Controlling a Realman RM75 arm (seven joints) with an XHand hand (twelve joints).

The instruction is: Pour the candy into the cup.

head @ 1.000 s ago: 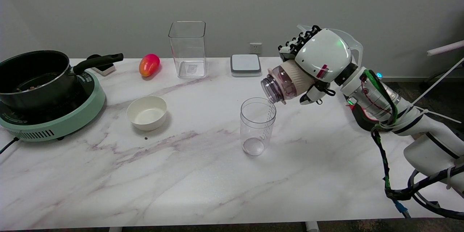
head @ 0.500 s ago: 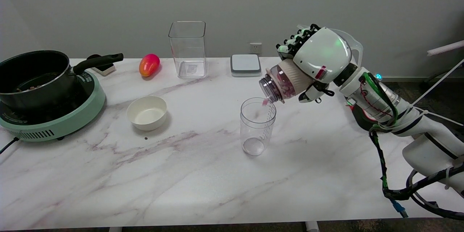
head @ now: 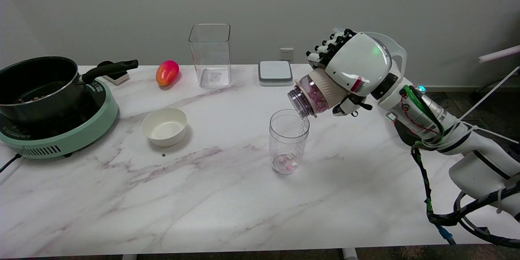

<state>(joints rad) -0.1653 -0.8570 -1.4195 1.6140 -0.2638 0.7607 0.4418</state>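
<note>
Candy (head: 285, 165) has begun to land: a few pink pieces lie in the clear cup (head: 288, 141), most remain in the tilted jar (head: 315, 96) gripped by the robot hand (head: 349, 71) just above the cup's rim

**White right arm, black-trimmed hand, loose wiring**

The right hand (head: 349, 71) has a glossy white domed back shell with a faint green glow on it and a small red mark at its lower edge. Its fingers (head: 329, 47) are black with pale inserts. Behind it, the right arm (head: 467, 146) runs through a black collar and a silver-grey wrist section into thick white segments. A green cable (head: 416, 99), thin red wires, white ties and black cables trail along it.
</note>
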